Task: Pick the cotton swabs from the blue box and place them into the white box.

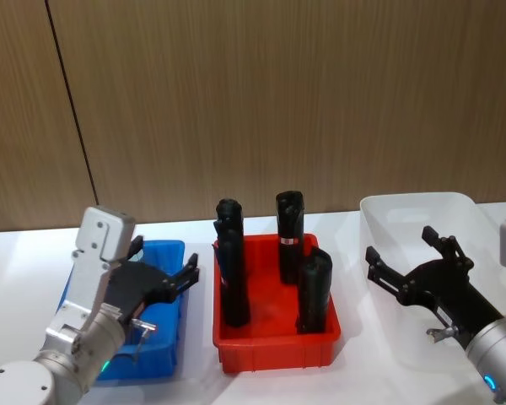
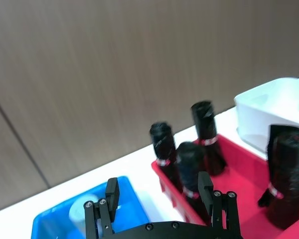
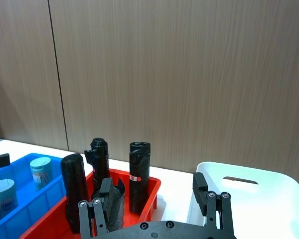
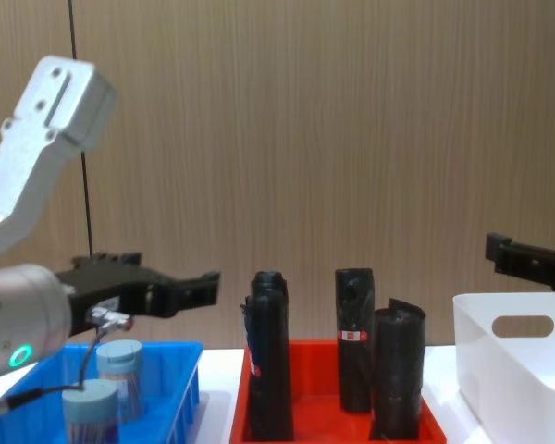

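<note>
Rolls (image 1: 232,270), black, four, stood upright in red tray (image 1: 274,350) betw. blue box (image 1: 164,246) & white box (image 1: 422,202). Two cotton swabs (image 4: 118,365) sat in blue box. Yr L gripper (image 1: 164,260) hung spread above it; yr R gripper (image 1: 401,245) spread over white box.

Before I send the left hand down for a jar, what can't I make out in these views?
- Number of cotton swabs: in the head view the left hand and its arm cover most of the blue box; the chest view's bottom edge cuts the box off.
- Floor of the white box: the right hand covers its front in the head view; the chest view meets its side wall.
- Jar labels: too small to read.
</note>
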Available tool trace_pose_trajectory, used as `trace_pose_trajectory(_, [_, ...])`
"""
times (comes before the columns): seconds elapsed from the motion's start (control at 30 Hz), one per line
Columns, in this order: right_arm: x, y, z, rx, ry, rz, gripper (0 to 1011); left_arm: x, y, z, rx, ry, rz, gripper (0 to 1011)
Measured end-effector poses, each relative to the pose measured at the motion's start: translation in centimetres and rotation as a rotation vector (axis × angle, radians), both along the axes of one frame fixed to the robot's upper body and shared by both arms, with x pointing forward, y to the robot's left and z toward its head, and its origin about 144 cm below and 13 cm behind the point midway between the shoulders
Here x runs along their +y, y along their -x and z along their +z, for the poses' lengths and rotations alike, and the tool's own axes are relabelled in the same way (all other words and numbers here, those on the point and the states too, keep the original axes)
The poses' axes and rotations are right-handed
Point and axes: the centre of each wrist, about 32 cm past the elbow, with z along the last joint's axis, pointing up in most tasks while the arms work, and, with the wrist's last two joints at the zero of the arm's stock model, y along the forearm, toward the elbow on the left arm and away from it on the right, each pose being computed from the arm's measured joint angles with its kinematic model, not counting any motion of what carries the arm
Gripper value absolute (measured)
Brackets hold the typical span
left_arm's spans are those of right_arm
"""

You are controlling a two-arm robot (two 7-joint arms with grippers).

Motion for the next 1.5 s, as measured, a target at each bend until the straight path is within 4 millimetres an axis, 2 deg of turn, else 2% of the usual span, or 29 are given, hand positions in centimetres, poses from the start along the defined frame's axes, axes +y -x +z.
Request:
trace_pose_trajectory(0.8, [0.0, 0.0, 0.0, 0.000, 0.000, 0.000, 1002, 2.8, -1.3, -1.9, 0.254, 0.081, 0.212, 1004])
trace_pose_trajectory(1.5, [0.0, 0.0, 0.0, 0.000, 0.000, 0.000, 1002, 3.2, -3.0, -2.7, 0.394, 0.107, 0.269, 1004])
